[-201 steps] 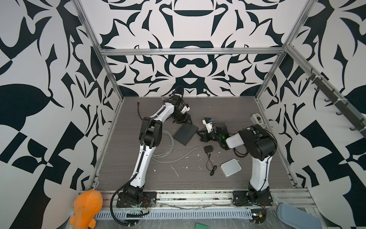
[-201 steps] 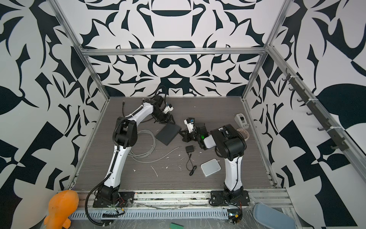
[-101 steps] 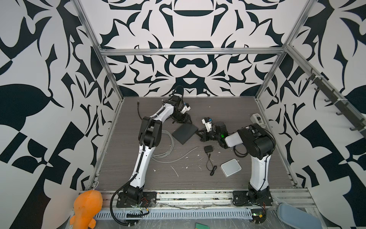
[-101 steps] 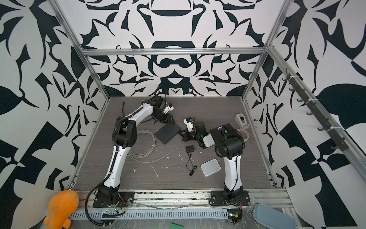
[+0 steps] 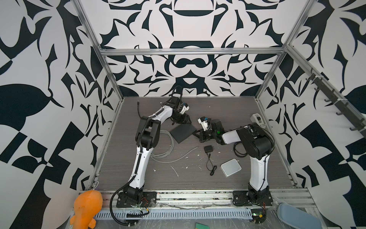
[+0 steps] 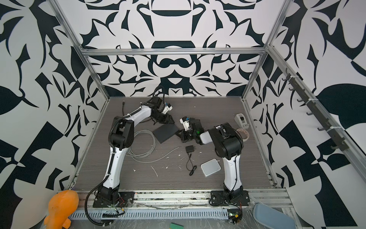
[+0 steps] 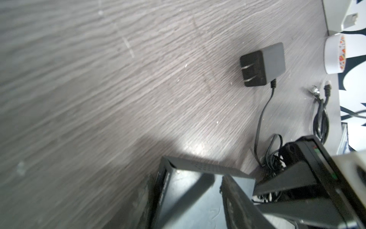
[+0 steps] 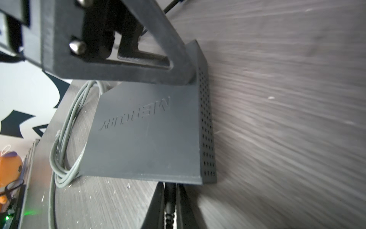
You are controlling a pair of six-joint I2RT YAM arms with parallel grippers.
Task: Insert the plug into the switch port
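Grey wood-grain boards (image 5: 114, 168) floored the cell, with black-and-white patterned walls on three sides. Nearest, off the front rail, sat an orange toy (image 5: 87, 208). On the boards by the right arm's base lay a white box (image 5: 231, 167). Just beyond it was a black charger (image 5: 208, 149), its thin cord (image 5: 208, 163) trailing forward into a small tangle. Left of these a grey cable (image 5: 168, 146) lay coiled, touching the side of the black box (image 5: 183, 132), which lay flat near the middle. Against the right wall were a roll of tape (image 7: 334, 57) and a small white device (image 5: 257, 119).

At the box's edge facing the right arm, the right gripper (image 8: 170, 185) had its jaws closed on the plug (image 8: 170, 200), whose tip met that edge. The port was hidden under the lip, so how deep the plug sat could not be told. Farthest back, at the box's rear corner, the left gripper (image 5: 187, 122) stood with jaws about half apart. One finger (image 8: 138, 73) lay across the box's top and the other was just off its edge.
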